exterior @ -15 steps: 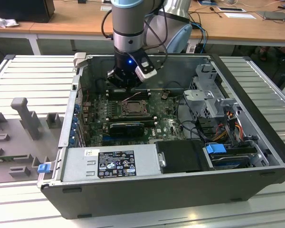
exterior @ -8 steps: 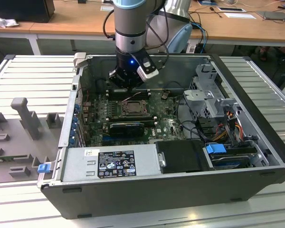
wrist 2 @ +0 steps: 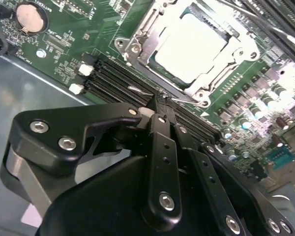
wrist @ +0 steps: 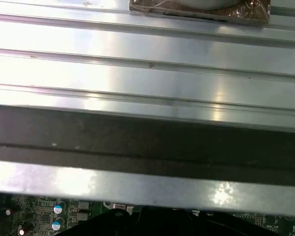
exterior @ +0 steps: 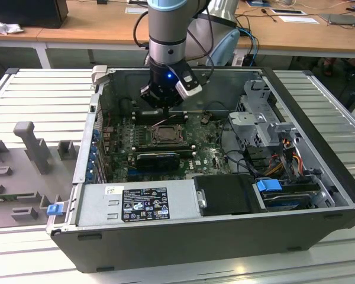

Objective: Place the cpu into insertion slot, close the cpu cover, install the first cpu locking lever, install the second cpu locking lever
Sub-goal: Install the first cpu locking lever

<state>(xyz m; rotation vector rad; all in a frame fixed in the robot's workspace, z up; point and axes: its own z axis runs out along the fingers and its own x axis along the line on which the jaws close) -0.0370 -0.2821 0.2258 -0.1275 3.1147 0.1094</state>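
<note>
Cpu [wrist 2: 196, 46] seated in slot [wrist 2: 137, 46], cover [wrist 2: 152, 14] down over it; pincer [wrist 2: 160, 101] closed, tips pinched on thin lever wire [wrist 2: 187, 101] beside socket, apparently for latching.

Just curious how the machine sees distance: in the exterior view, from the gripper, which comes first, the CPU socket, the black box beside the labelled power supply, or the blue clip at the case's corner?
1. Square CPU socket, just below the gripper.
2. Black box, nearer the case front.
3. Blue clip, outside the case's front corner, on the exterior view's left.
</note>
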